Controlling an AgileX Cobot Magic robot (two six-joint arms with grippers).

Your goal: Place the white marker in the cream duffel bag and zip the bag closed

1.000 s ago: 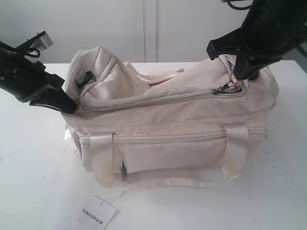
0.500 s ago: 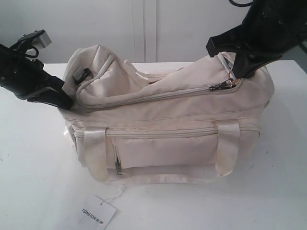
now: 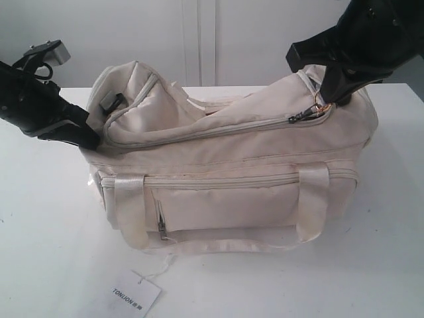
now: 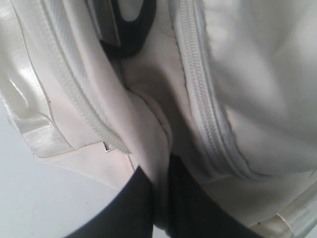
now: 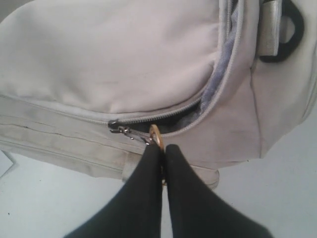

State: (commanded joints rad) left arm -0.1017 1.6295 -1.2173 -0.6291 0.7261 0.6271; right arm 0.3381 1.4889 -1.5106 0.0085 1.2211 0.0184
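The left tool (image 4: 157,173) clamps the left end of the bag (image 3: 225,205), likely anchoring it, so the right tool (image 5: 161,149), closed on the zip ring (image 5: 155,134), can drag the zip along.

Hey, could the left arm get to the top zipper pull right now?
Probably not. The left gripper is clamped on fabric at one end of the cream duffel bag, while the zipper pull sits at the opposite end, pinched by the right gripper.
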